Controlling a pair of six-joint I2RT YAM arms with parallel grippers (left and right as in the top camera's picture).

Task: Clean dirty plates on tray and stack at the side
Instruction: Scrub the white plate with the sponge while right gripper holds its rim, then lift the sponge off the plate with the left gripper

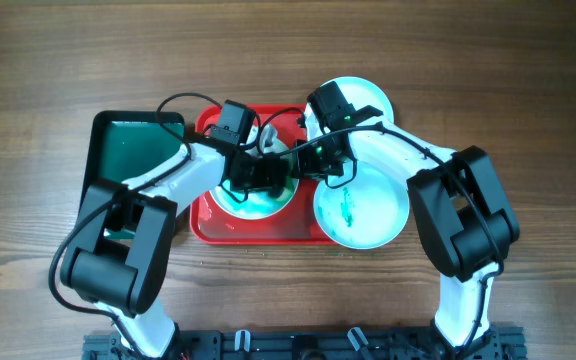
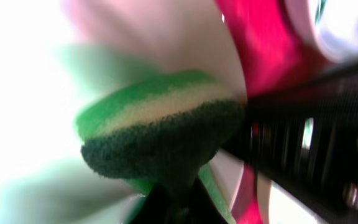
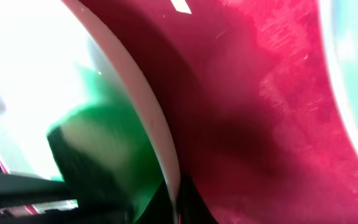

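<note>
A pale aqua plate (image 1: 251,203) lies on the red tray (image 1: 258,233). My left gripper (image 1: 265,176) is shut on a green sponge (image 2: 160,134) and presses it onto this plate's face (image 2: 17,93). My right gripper (image 1: 301,160) is shut on the plate's right rim (image 3: 143,109), which runs between its fingers (image 3: 176,208). The sponge also shows in the right wrist view (image 3: 104,149). A second aqua plate (image 1: 361,208) with a teal scribble sits at the right, over the tray's right edge. A white plate (image 1: 370,95) lies behind it, partly hidden by the right arm.
A smaller dark green tray (image 1: 128,150) lies left of the red tray, under the left arm. Both arms cross above the red tray's back half. The wooden table (image 1: 528,100) surrounds everything.
</note>
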